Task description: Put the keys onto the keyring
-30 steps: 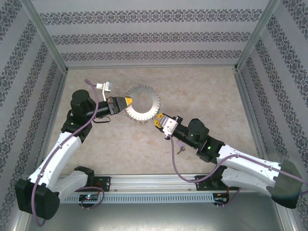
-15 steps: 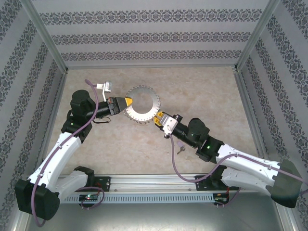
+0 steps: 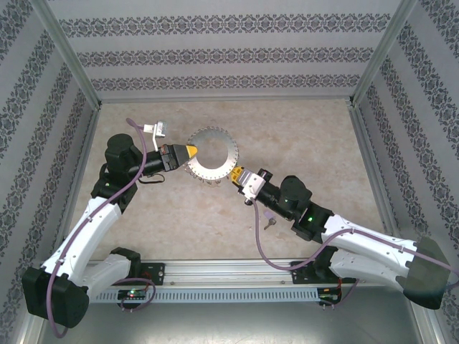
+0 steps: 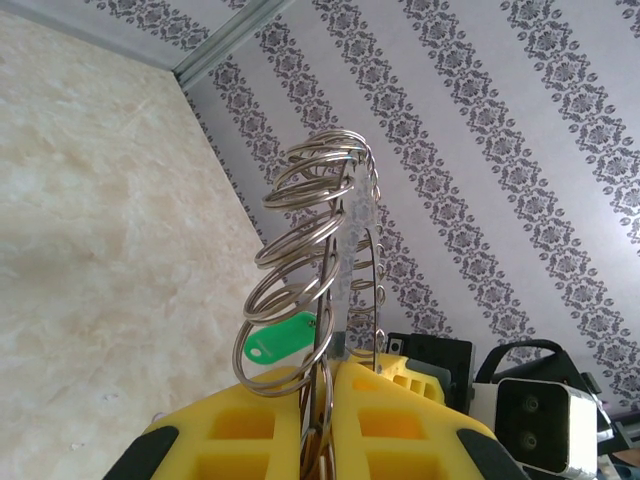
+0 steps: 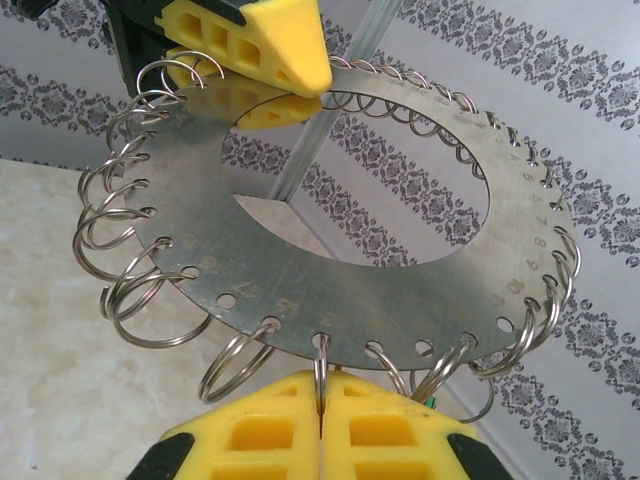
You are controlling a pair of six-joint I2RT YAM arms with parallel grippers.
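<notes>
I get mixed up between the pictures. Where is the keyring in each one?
Top external: keyring mid-picture, a flat circle.
Left wrist: keyring edge-on, rising from bottom centre.
Right wrist: keyring as a broad disc across the centre.
Landmark: the yellow left hand pinching its rim.

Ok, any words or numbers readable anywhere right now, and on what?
On the keyring, flat plate: small stamped digits beside the rim holes, too faint and small to read reliably.
On the green key head: no lettering visible.
On the wallpaper: ornament only, no words.
</notes>
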